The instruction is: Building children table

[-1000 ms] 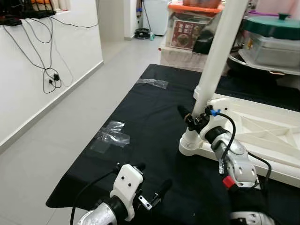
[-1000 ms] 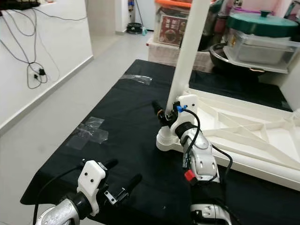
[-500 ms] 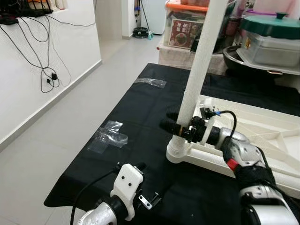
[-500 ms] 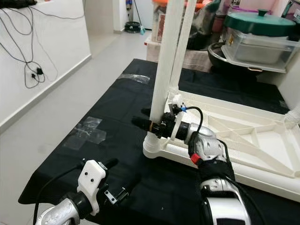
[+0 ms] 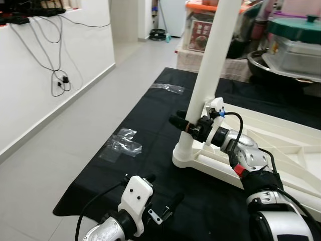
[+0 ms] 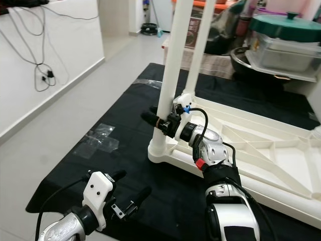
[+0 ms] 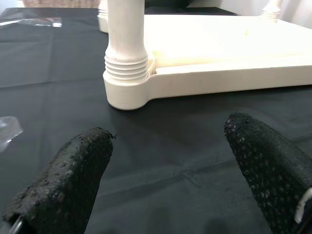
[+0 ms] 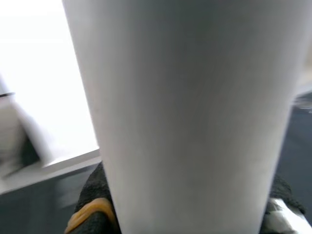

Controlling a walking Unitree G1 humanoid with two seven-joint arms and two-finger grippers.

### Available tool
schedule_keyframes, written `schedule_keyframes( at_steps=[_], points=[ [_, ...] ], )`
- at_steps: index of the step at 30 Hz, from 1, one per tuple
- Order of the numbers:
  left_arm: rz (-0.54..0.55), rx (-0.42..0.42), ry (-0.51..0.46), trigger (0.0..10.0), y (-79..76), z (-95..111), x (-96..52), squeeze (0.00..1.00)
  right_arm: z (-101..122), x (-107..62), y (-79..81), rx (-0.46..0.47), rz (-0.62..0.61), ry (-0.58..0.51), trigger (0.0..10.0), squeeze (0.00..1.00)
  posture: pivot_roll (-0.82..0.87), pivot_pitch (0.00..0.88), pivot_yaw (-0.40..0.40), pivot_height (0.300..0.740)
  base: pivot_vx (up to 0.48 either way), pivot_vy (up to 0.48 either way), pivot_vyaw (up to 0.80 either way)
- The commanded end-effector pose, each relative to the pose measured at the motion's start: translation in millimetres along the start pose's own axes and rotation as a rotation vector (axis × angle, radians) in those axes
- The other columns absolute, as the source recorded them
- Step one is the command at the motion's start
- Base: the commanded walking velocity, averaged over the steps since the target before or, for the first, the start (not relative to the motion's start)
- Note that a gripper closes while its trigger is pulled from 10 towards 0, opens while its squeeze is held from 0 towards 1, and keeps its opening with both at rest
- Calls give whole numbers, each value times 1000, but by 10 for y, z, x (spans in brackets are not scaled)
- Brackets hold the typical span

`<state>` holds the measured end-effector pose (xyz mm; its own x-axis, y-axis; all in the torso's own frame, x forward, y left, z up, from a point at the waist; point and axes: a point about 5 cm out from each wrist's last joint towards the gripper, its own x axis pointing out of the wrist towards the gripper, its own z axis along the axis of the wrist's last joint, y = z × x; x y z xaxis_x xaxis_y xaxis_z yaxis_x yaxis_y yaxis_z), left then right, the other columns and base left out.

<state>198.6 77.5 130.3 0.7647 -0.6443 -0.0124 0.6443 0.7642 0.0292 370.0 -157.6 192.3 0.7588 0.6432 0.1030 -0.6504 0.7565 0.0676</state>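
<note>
A white table top [image 5: 281,145] lies upside down on a black cloth [image 5: 150,125] that is spread over a work table. At the corner of the table top nearest the robot, a long white table leg [image 5: 208,65] stands straight up, with its ringed bottom end sitting in the round corner socket [image 5: 186,159]. In the right eye view, a second white leg [image 6: 203,35] stands up farther back. The right gripper [image 5: 186,125] reaches out in front of the robot and its black fingers are closed around the near table leg, low down, just above the socket. In the right wrist view the leg [image 8: 185,112] is very close up, with the black fingers [image 8: 95,204] pressed on both sides of it. The left gripper [image 5: 163,198] hangs low over the near edge of the black cloth, well apart from the table top. Its two black fingers [image 7: 73,180] are spread open and hold nothing, and past them the left wrist view shows the socket and leg. Two bits of clear plastic wrap [image 5: 123,145] lie on the cloth. A white wall [image 5: 45,75] with hanging black cables [image 5: 57,83] runs along the robot's left. Boxes and a green-lidded pot [image 5: 296,30] sit at the back.
</note>
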Motion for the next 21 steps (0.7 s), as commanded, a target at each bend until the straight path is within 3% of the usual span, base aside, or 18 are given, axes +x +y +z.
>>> schedule_keyframes(
  at_steps=[1,4,5,7,9,11,12,13,14,17,18,20,21],
  points=[
    [-5,-4,18,10000,3,-43,-3,0,-20,-131,-100,-40,-334,-39,0,0,99,39,-75,740,0,0,0],
    [-6,-4,18,10000,3,-45,-3,0,-30,-164,-104,-64,-422,-42,0,0,99,39,-75,740,0,0,0],
    [-9,-4,19,10000,4,-47,-4,0,-53,-228,-111,-91,-570,-31,0,0,96,36,-75,740,0,0,0],
    [-9,-4,19,10000,4,-47,-4,0,-53,-228,-111,-91,-570,-31,0,0,96,36,-75,740,0,0,0],
    [-14,-4,21,10000,0,-53,-6,0,-82,-404,-47,-136,-902,-11,0,0,98,34,-74,740,0,0,0],
    [-14,-4,21,10000,0,-53,-6,0,-82,-404,-47,-136,-902,-11,0,0,98,34,-74,740,0,0,0],
    [-14,-3,21,10000,0,-52,-4,0,-89,-472,44,-141,-1041,-5,0,0,102,30,-81,740,0,0,0],
    [-14,-3,21,10000,0,-52,-4,0,-89,-472,44,-141,-1041,-5,0,0,102,30,-81,740,0,0,0],
    [-13,-2,21,10000,-2,-53,-5,0,-121,-494,132,-106,-1133,17,0,0,107,30,-81,740,0,0,0],
    [-12,0,22,10000,-3,-55,-6,0,-115,-475,199,-106,-1173,20,0,0,104,28,-80,740,0,0,0],
    [-12,-1,23,10000,-3,-59,-7,0,-97,-386,252,-99,-1132,3,10000,0,104,26,-78,740,0,0,0],
    [-13,-2,23,10000,-6,-59,-5,0,-63,-319,279,-117,-1089,-20,10000,0,100,27,-77,740,0,0,0],
    [-16,-3,23,10000,-7,-60,-2,0,-22,-251,288,-141,-1007,-59,10000,1000,97,25,-79,740,0,0,0]
  ],
)
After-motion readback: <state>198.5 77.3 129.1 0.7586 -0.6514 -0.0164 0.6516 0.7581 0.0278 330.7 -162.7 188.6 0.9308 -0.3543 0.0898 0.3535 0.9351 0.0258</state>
